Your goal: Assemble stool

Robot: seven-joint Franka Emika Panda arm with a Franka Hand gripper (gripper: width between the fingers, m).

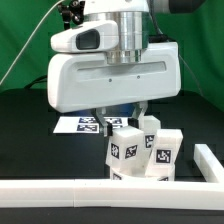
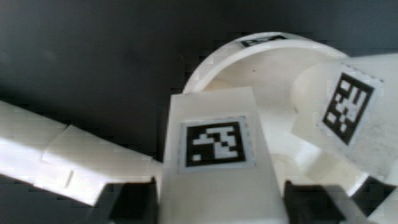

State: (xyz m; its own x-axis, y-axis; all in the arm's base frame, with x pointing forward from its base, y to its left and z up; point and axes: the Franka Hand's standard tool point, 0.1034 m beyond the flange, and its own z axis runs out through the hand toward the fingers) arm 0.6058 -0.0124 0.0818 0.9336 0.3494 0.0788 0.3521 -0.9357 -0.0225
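This is looking like a robotics lab set up for recording. A green backdrop curtain (image 1: pixel 25 40) is hanging behind a black-covered table (image 1: pixel 25 120), and cables (image 1: pixel 40 30) are trailing down past the white robot arm (image 1: pixel 110 70). A marker board (image 1: pixel 82 124) is lying flat on the table, and square black-and-white tags are showing on the white stool parts (image 1: pixel 143 150), with a white L-shaped rail (image 1: pixel 100 192) edging the workspace
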